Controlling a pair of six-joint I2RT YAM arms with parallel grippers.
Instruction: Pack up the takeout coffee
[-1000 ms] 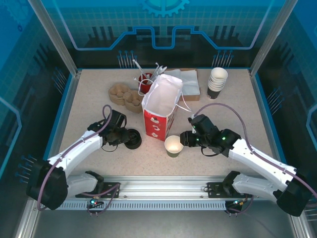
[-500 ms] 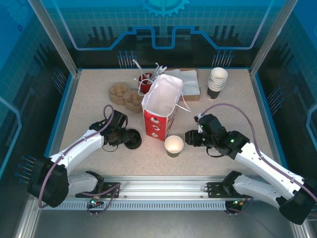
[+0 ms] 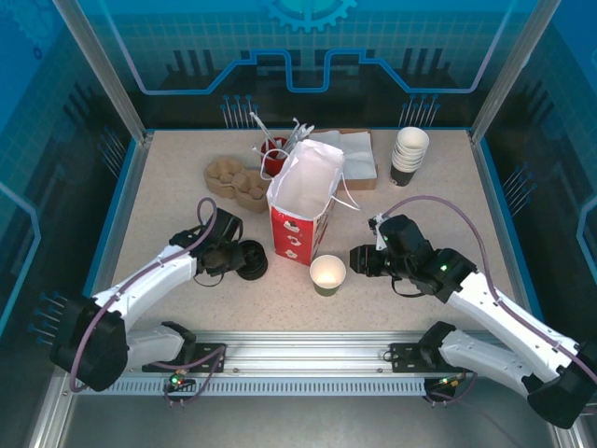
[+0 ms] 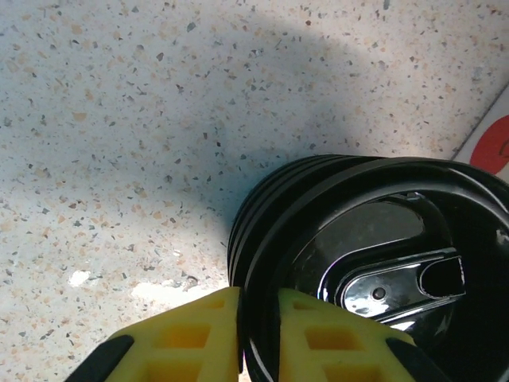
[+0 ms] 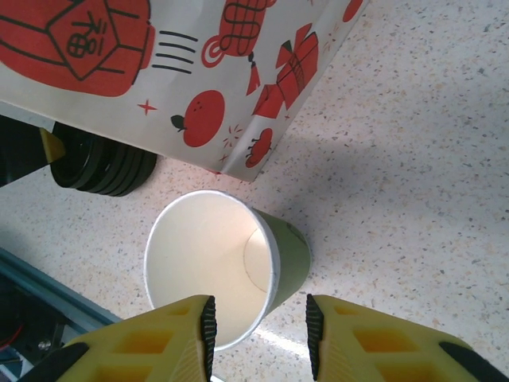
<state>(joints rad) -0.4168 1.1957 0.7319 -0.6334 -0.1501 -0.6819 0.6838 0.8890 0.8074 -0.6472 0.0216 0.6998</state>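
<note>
An open olive-green paper cup (image 3: 327, 273) with a white inside stands lidless in front of the red-and-white paper bag (image 3: 303, 210). No cup with a lid on it is in view. My right gripper (image 3: 359, 260) is open just right of the cup. In the right wrist view its gripper (image 5: 258, 338) has the cup's (image 5: 215, 263) near right rim between its spread fingers, not touching. My left gripper (image 3: 233, 256) is closing on the rim of a black lid (image 3: 252, 259) left of the bag. The left wrist view shows the gripper (image 4: 258, 298) closing on that ridged lid (image 4: 374, 239).
At the back stand a stack of lidless cups (image 3: 409, 154), a cardboard cup carrier (image 3: 233, 179), a red holder with stirrers (image 3: 273, 154) and napkins (image 3: 350, 154). The bag (image 5: 159, 72) rises tall between the arms. A metal rail (image 3: 308, 355) runs along the near edge.
My right gripper has drawn back a little to the right, away from the green cup. The left gripper has closed further, still on the black lid.
</note>
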